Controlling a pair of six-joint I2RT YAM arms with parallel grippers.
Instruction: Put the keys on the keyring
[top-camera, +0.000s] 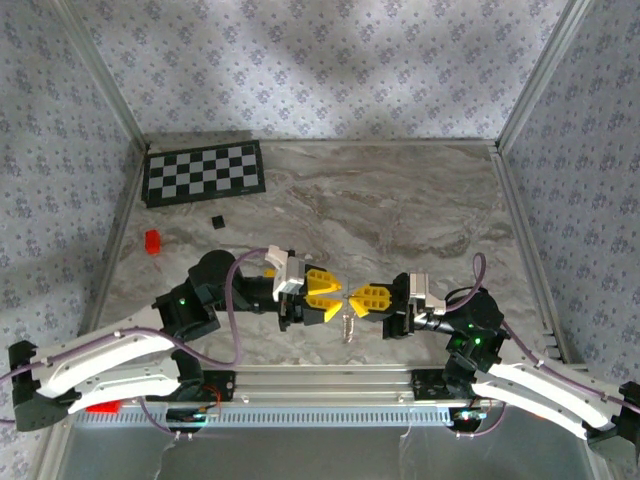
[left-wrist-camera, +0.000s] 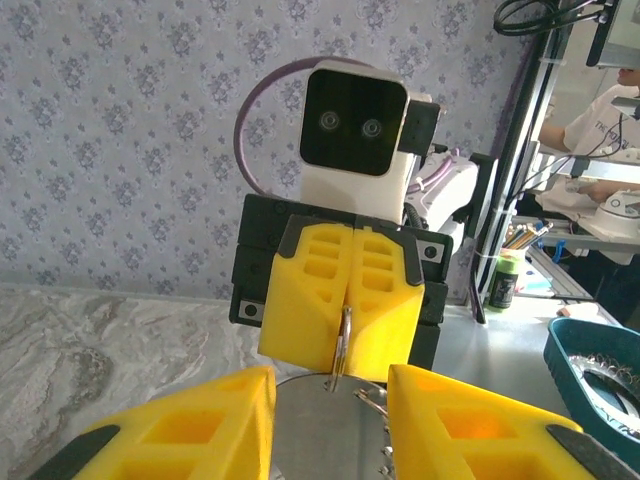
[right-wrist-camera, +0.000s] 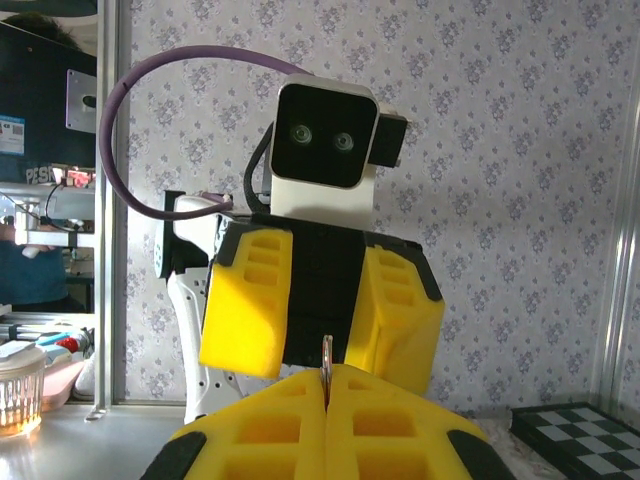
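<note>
Top external: we are noting the right gripper (top-camera: 356, 299) pinching the thin silvery keyring (top-camera: 348, 325), its chain dangling toward 6 o'clock. The left gripper (top-camera: 334, 294), at 9 o'clock of it, is gaping and holding nothing, its fingers blocky yellow plastic. We are judging threading not yet begun; next, the left needs to close on that wire-thin ring.

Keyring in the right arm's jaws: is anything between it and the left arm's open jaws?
Nothing visible does. The keyring pokes out of the right gripper, whose jaws are shut on it, and faces the left gripper, jaws open, with only air between them.
</note>
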